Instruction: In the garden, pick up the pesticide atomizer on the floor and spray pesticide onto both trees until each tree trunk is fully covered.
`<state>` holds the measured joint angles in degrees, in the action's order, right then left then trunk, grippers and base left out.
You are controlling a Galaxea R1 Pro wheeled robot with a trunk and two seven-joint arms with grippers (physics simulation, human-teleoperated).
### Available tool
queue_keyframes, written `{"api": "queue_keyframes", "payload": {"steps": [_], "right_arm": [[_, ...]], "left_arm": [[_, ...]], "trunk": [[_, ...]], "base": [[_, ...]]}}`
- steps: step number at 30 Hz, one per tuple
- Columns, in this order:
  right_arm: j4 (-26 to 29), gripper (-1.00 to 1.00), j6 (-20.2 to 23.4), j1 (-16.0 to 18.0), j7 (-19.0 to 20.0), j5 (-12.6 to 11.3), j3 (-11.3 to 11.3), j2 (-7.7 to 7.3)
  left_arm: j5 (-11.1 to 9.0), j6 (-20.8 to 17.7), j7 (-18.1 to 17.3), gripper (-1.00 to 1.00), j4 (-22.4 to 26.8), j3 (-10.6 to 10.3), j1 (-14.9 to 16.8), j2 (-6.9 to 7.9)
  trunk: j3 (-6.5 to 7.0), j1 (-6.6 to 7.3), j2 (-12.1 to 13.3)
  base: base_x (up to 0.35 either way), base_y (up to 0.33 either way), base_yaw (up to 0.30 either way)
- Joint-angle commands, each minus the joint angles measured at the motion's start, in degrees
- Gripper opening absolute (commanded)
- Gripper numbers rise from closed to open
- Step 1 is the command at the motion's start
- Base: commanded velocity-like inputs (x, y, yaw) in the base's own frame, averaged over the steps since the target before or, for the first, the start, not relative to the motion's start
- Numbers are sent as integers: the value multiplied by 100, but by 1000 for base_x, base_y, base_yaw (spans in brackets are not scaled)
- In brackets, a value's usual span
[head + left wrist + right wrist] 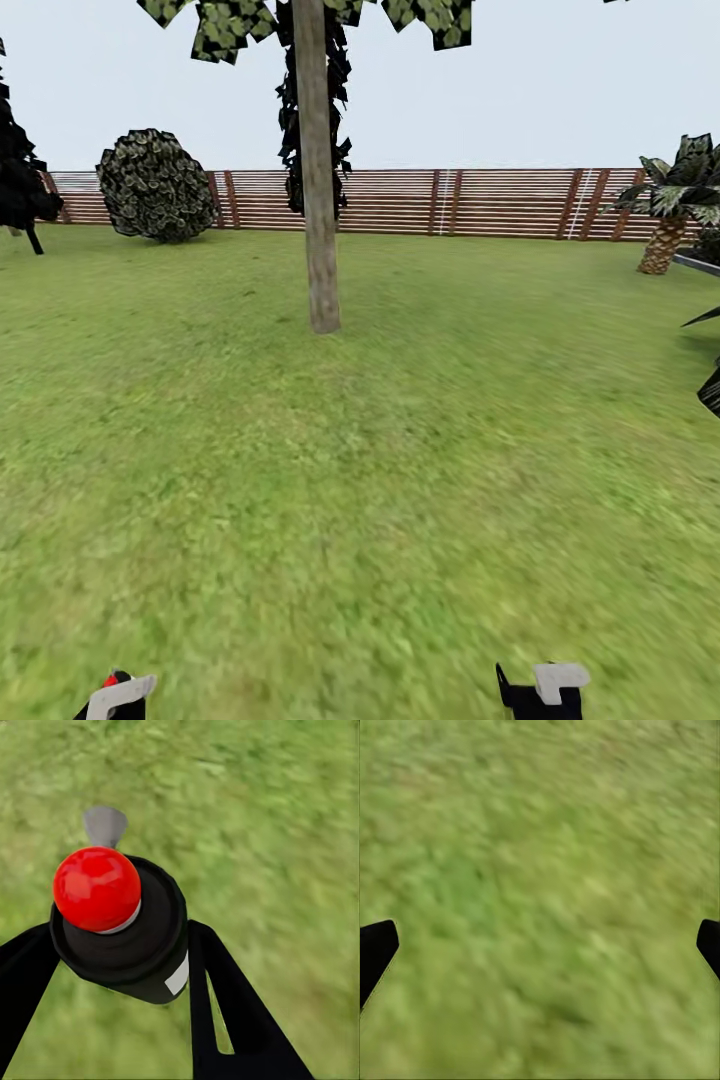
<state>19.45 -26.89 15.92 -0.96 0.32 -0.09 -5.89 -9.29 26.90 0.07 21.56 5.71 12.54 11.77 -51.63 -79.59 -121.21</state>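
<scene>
Low at the near edge: left gripper [120, 967] clamped around the pesticide atomizer [120, 926], red top up; right gripper [540, 945] spread wide over grass [400, 500]. Well ahead, the tree trunk [318, 200]. Likely risk: spraying from this far, mist falling short of bark.

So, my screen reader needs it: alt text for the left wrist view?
The left claw grips the pesticide atomizer, a black bottle with a red top and white label, between two dark fingers above blurred green grass.
</scene>
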Motion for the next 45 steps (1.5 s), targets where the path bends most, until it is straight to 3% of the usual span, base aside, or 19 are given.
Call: {"api": "queue_keyframes", "payload": {"steps": [1,45], "right_arm": [[-4,100,-17,3,-10,4,0,0],[-3,100,-18,0,-10,3,9,0]], "left_arm": [[-29,17,1,-100,-3,-7,3,1],[-29,17,1,-100,6,-1,3,1]], "trunk": [[-5,-3,-2],[-5,-3,-2]], "base": [[338,0,0],[338,0,27]]}}
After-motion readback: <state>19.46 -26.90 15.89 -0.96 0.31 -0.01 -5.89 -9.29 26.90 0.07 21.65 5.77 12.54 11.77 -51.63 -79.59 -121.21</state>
